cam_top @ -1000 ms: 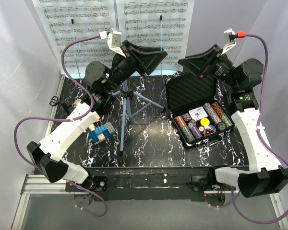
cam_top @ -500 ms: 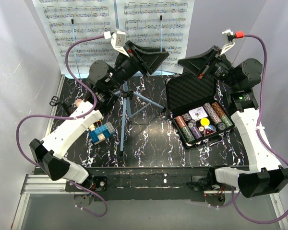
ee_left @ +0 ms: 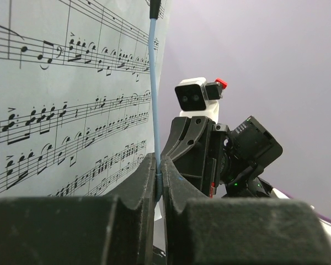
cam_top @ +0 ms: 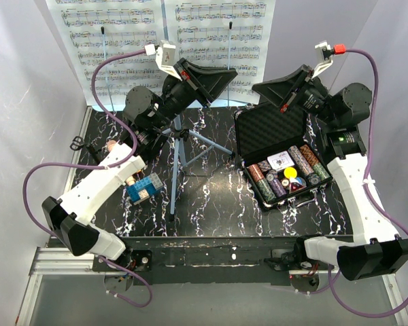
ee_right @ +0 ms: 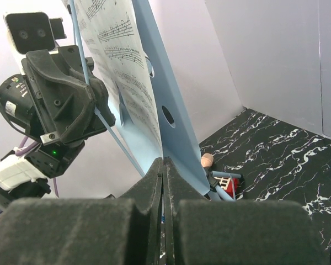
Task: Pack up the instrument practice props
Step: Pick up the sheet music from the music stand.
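Observation:
The light-blue music stand (cam_top: pixel 175 163) stands on its tripod left of centre, with white sheet-music pages (cam_top: pixel 122 47) spread on its desk at the back. My left gripper (cam_top: pixel 228 76) is shut on the stand's thin blue page-holder wire (ee_left: pixel 154 99), and the left wrist view shows the wire pinched in my left gripper (ee_left: pixel 159 172). My right gripper (cam_top: pixel 257 88) meets the right page's bottom corner. In the right wrist view my right gripper (ee_right: pixel 163 165) is shut on the page's lower edge (ee_right: pixel 133 83) beside the blue desk (ee_right: pixel 171 116). The pale microphone head (ee_right: pixel 207 160) lies on the table left of the stand.
An open black foam-lined case (cam_top: pixel 270 129) of poker chips sits right of centre. A blue block (cam_top: pixel 144 189) lies by the left arm, and a small black tool (cam_top: pixel 76 141) is at the far left edge. Grey walls close in the back and sides.
My left gripper shifted slightly right and its jaws closed onto the blue wire. My right gripper's jaws also closed, on the page edge. The stand and case have not moved.

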Tool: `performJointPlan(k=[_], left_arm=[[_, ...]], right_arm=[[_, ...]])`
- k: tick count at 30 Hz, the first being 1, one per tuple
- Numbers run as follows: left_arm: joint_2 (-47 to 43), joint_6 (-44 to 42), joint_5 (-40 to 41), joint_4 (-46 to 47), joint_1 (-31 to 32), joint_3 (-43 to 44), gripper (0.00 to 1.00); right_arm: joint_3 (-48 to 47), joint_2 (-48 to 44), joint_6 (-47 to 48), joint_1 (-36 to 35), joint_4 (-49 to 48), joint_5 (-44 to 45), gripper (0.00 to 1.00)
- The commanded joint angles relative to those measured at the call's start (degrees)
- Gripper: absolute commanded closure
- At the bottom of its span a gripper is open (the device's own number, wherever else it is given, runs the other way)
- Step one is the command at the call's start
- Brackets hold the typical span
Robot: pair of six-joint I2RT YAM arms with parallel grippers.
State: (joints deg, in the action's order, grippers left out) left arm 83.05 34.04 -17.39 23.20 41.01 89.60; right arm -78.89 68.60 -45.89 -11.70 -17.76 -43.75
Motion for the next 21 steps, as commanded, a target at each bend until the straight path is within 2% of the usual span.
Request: performJointPlan(k=[1,8,14,21], left_arm=[[-2.0,-0.9,0.3,1.6,0.3,-0.4,1.00],[-3.6,-2.0,1.7,1.6,0.2,-1.8,1.00],[-5.0,-2.9,2.4,1.5,0.2,-3.2,1.00],[-6.0,-3.2,2.9,2.3,0.2,-4.8,1.00]], right_arm=[[-0.4,-1.7,0.8,-0.1,-1.0,1.0,0.99],[2.4,-5.5,1.9,0.5,-1.4,6.7,0.99],[9.2,-11.7,1.9,1.2,-5.2,14.6,0.99],[15.1,-21.6,6.5,1.3,-1.2,24.5,0.99]])
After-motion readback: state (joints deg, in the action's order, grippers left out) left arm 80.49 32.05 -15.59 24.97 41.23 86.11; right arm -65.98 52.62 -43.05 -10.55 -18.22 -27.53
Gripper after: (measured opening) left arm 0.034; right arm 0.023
